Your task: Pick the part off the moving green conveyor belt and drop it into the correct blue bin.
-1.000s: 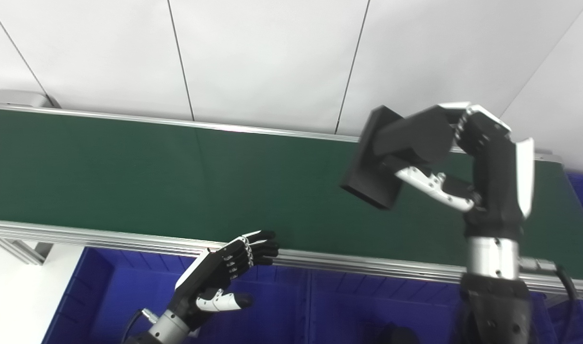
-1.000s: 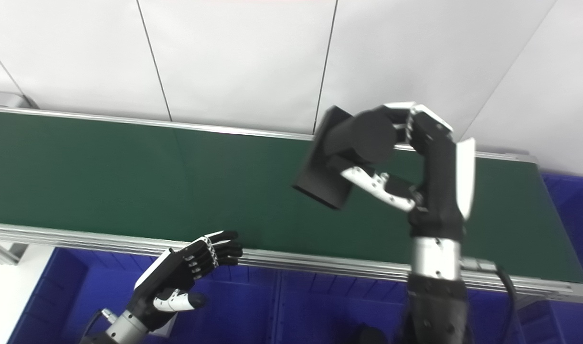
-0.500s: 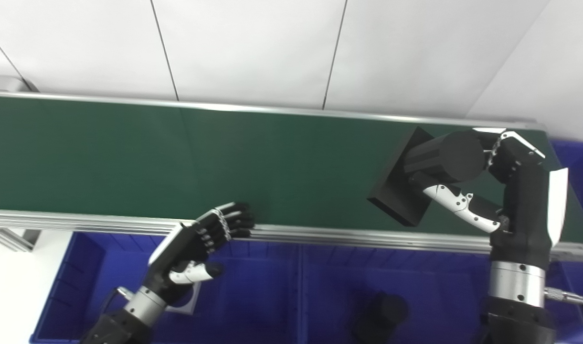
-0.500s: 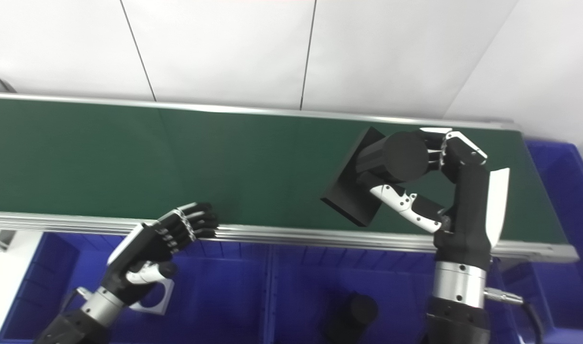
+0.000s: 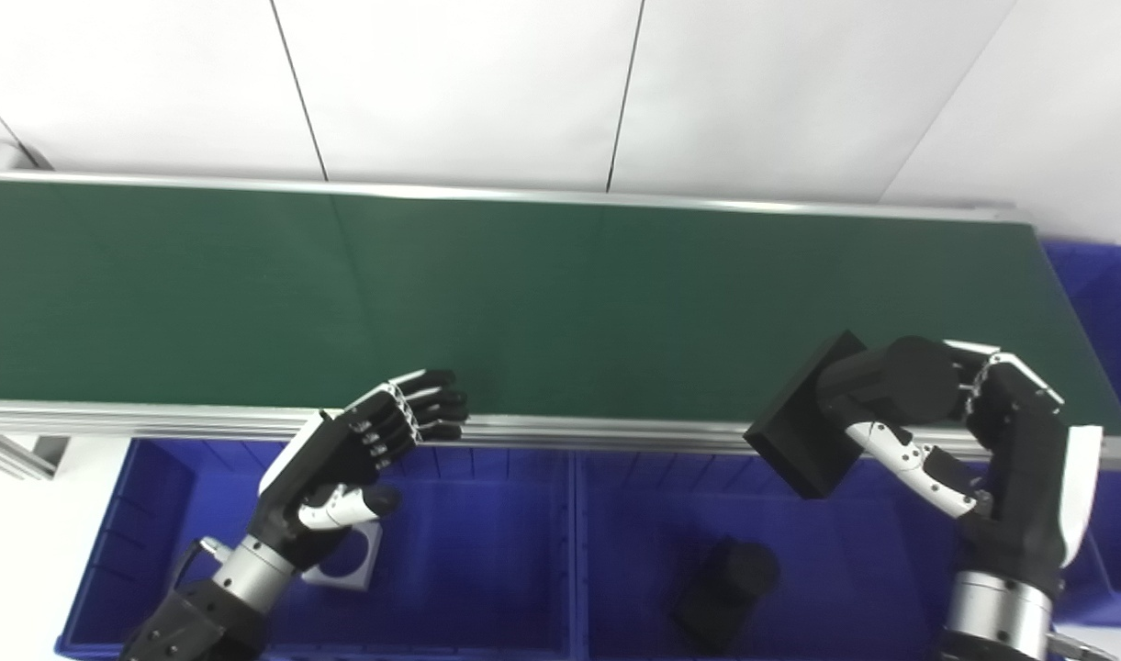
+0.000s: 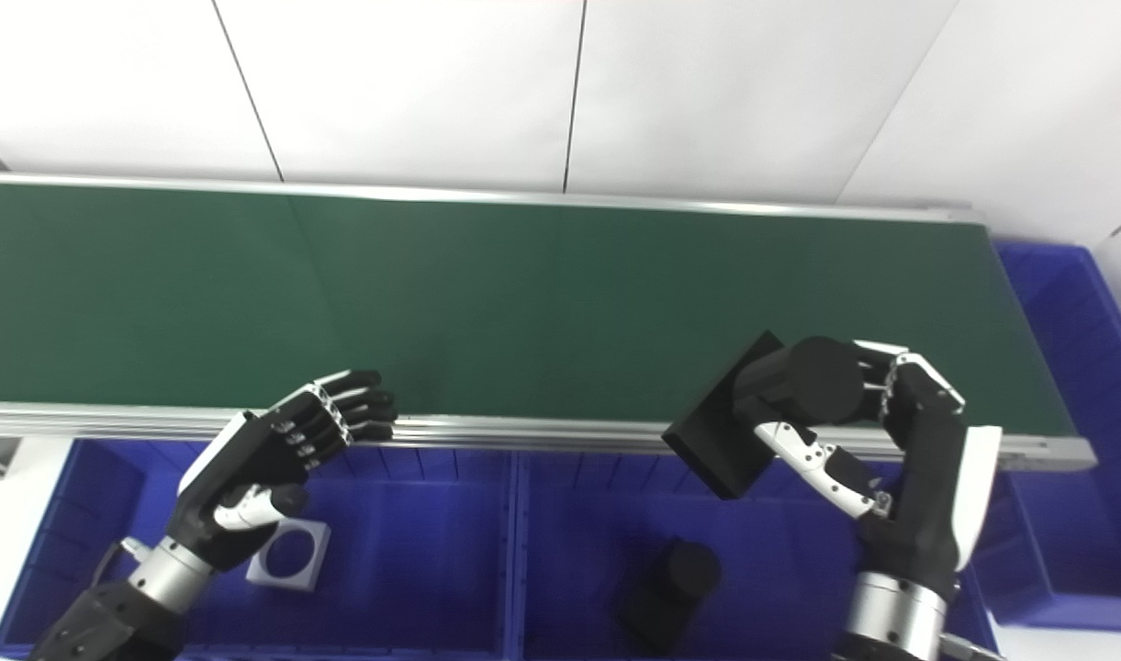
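The right hand (image 5: 973, 441), clamped on the black part (image 5: 835, 418), has lowered from above the conveyor belt (image 5: 431, 285) to over the blue bin (image 5: 615, 523).

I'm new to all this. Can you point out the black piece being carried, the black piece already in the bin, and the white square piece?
Carried black part (image 6: 718, 441), right eye view, on its flat square base.
Black part in bin (image 6: 678, 580), right eye view, on its round top.
White square part (image 6: 314, 543), right eye view, on its right rim.

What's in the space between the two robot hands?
Nothing solid. Between the left robot hand and the black part held by the right robot hand lie only bare conveyor belt, its rail and open blue bin, in both views.
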Controlling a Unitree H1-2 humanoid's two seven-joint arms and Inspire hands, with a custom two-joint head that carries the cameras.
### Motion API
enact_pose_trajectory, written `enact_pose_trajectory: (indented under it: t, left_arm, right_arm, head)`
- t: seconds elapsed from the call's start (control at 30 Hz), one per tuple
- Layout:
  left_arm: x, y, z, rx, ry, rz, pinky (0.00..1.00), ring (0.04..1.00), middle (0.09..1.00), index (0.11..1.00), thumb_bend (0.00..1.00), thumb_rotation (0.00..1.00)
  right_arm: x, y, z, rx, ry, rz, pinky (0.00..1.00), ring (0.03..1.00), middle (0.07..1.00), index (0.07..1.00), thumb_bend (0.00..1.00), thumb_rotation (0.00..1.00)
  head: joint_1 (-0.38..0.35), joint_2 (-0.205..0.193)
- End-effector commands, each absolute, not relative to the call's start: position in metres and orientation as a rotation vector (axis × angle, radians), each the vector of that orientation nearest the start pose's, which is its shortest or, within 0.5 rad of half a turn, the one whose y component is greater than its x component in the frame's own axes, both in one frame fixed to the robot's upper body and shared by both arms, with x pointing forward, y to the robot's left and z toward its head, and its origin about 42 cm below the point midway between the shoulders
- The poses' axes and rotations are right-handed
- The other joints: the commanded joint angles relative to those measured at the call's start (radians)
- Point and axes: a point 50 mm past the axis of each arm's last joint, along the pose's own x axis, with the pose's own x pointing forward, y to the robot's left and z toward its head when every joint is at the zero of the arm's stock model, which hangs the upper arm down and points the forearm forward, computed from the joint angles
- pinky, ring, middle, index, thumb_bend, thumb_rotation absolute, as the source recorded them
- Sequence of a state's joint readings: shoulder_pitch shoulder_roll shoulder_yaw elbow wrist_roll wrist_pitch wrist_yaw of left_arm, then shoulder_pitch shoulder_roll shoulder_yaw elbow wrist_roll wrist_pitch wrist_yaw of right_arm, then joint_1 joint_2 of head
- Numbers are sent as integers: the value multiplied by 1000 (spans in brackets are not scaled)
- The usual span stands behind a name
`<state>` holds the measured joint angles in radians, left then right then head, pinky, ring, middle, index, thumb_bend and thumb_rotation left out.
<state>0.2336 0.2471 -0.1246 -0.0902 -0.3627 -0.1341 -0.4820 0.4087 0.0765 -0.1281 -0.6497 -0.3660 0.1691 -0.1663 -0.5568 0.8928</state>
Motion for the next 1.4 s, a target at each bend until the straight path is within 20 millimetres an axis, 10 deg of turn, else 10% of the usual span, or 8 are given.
enact_pose_trajectory:
  t: [0.0, 0.6, 1.37]
  left_arm:
    - [198, 249, 91, -147, -43, -559, 759, 779, 791, 821, 969, 478]
    - [197, 263, 94, -147, -25, -552, 759, 777, 786, 811, 965, 445]
    - [193, 263, 96, -156, -18, -552, 766, 776, 785, 810, 966, 443]
  right_arm:
    - [138, -258, 184, -372, -147, -507, 400, 436, 507, 495, 518, 0]
    - [108, -289, 91, -389, 154, -676, 321, 393, 479, 535, 515, 0]
    - [116, -321, 34, -362, 302, -749, 338, 396, 480, 540, 515, 0]
  head:
    - [-3, 3]
    - [-41, 18]
    - [-16, 24]
